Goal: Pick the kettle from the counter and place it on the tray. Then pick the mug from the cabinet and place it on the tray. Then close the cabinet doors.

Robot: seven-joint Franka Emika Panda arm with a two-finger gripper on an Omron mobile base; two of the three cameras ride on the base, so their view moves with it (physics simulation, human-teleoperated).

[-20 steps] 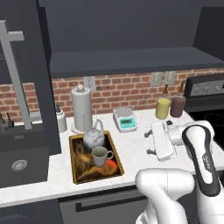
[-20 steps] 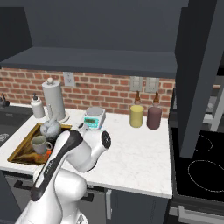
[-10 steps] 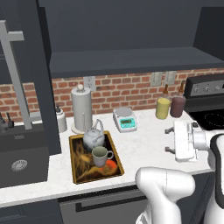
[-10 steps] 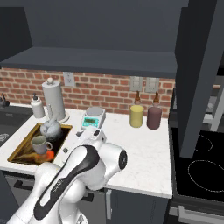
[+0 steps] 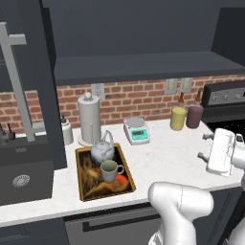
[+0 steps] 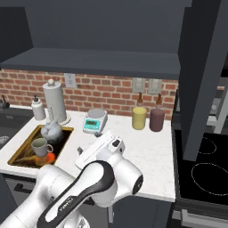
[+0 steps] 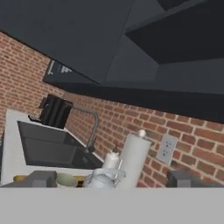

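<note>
I see the kettle [image 5: 102,151] and mug [image 5: 110,170] on the tray [image 5: 84,192], paper towel roll [image 5: 89,118] behind. My pincer [image 7: 109,178] looks open, holding nothing.

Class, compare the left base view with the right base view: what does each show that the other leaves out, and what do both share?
Left base view alone: the dark sink basin with its round drain in full. Right base view alone: the oven front under the black stovetop with ring burners. Both share the dark rectangular tray holding the squat silver-grey kettle and pale grey-green mug, plus the small digital scale and the yellow bottle.
</note>
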